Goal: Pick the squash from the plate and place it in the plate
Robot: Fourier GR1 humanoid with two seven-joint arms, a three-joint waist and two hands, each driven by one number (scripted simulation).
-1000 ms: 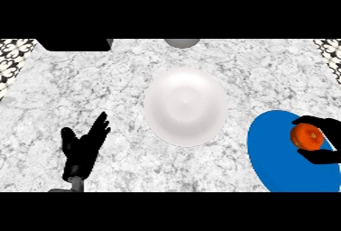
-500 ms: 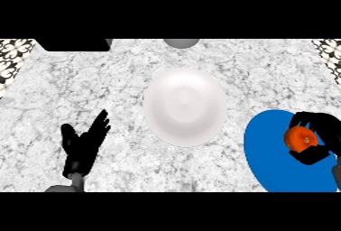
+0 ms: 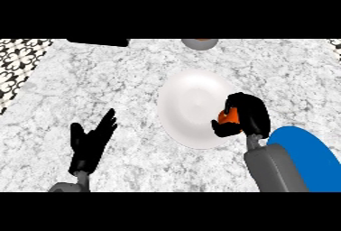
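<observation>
Head view, looking steeply down on a grey-white marble counter (image 3: 133,67): the right hand (image 3: 245,115) has its black fingers curled round the orange squash (image 3: 228,117), holding it over the right edge of the white plate (image 3: 193,108), which sits near the counter's middle. The blue plate (image 3: 306,153) lies at the counter's near right corner, partly covered by the grey right forearm. The left hand (image 3: 92,140) rests near the counter's near left edge, fingers straight and spread, pointing up, holding nothing.
</observation>
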